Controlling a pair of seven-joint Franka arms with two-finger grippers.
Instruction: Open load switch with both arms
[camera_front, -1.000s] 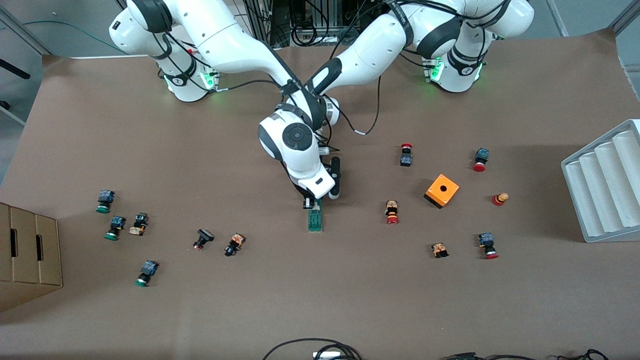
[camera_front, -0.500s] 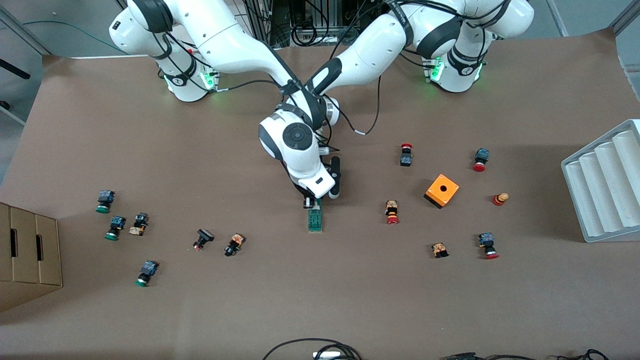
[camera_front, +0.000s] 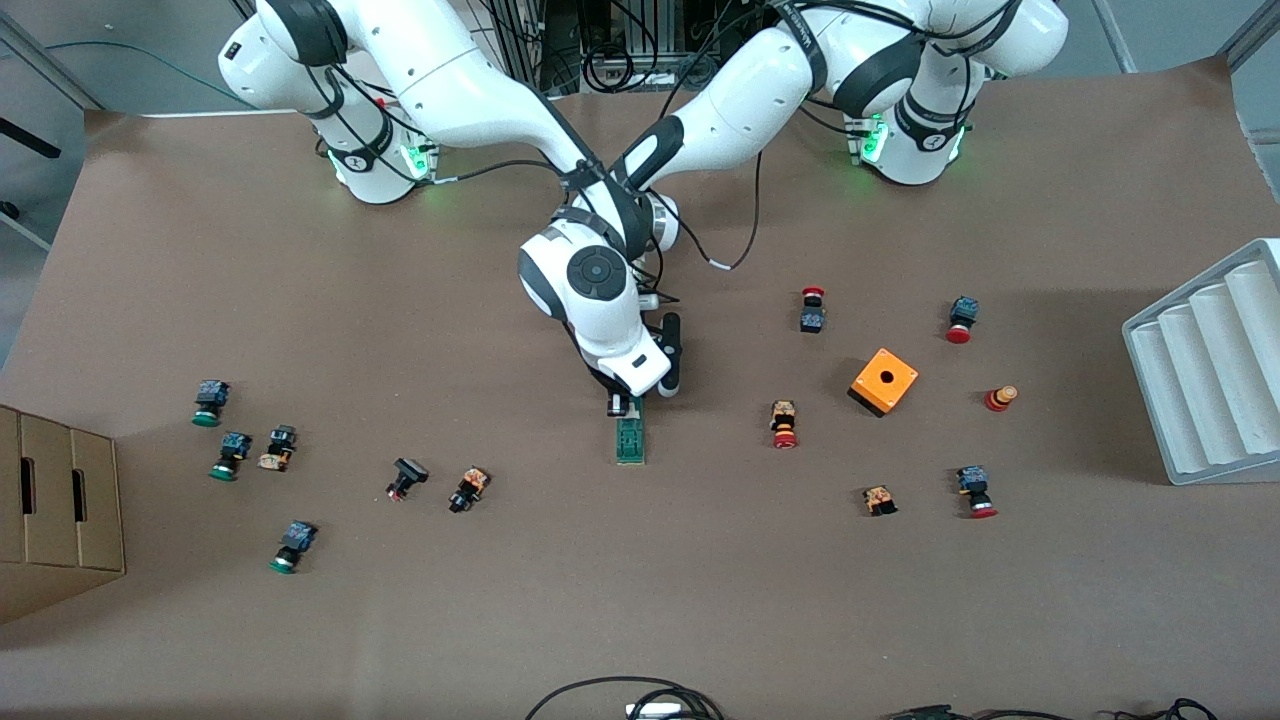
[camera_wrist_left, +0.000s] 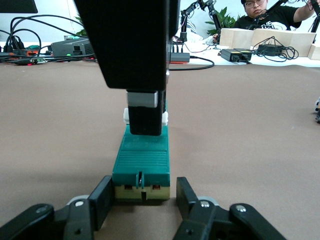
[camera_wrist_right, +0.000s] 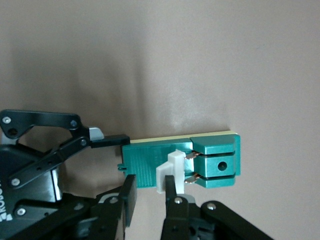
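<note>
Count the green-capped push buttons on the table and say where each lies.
3 green-capped buttons, all toward the right arm's end of the table: one farthest from the front camera, one slightly nearer, one nearest. More could lie hidden under the arms.

We see even, bright overhead light on the brown tabletop (camera_front: 640, 600); soft shadows spread beneath the arms (camera_front: 480, 90), and all views stay sharp, without glare.
</note>
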